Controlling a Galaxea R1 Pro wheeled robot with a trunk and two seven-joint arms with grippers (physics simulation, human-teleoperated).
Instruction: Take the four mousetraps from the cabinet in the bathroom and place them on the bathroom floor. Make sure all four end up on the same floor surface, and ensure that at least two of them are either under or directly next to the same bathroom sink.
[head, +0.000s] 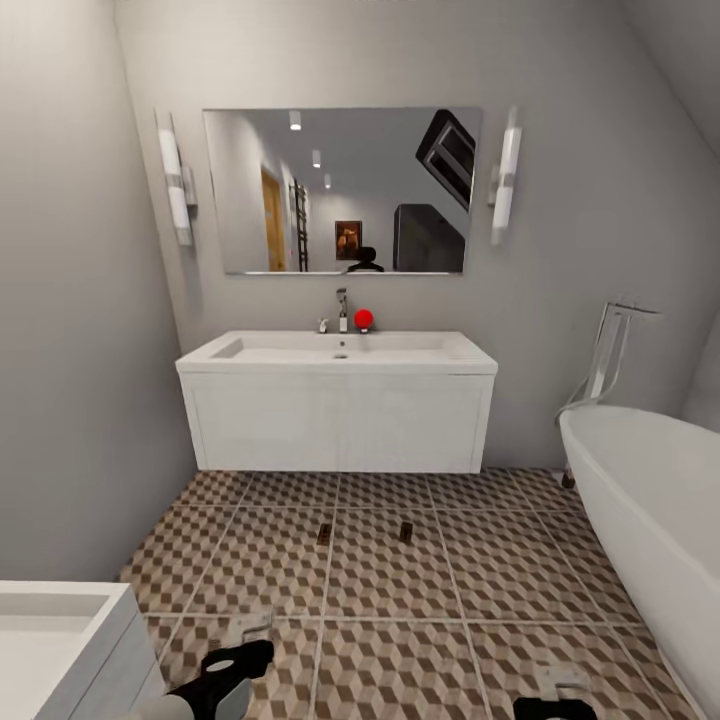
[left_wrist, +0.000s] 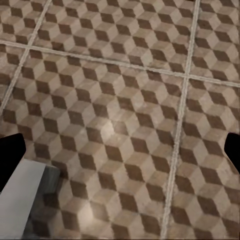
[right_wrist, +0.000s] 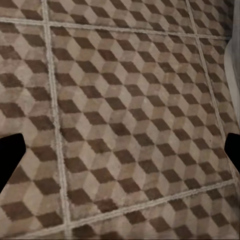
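Mousetraps, two of them (head: 324, 533) (head: 405, 531), lie apart on the cube-patterned bathroom floor (head: 380, 580) in front of the wall-hung white sink (head: 338, 400), near a white bathtub (head: 650, 500). Both tools, left (left_wrist: 120, 150) and right (right_wrist: 120, 150), hang spread and empty over the tiles. Each trap looks light, stiff and flat, best pinched across its wooden edges, clear of the spring wire.

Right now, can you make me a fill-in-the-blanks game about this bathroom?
1. The two mousetraps lie on the tiled ____.
2. The red ball sits on the sink beside the ____.
3. The mirror hangs ____ the sink.
4. At the head view's right stands a white ____.

Missing words: floor; tap; above; bathtub
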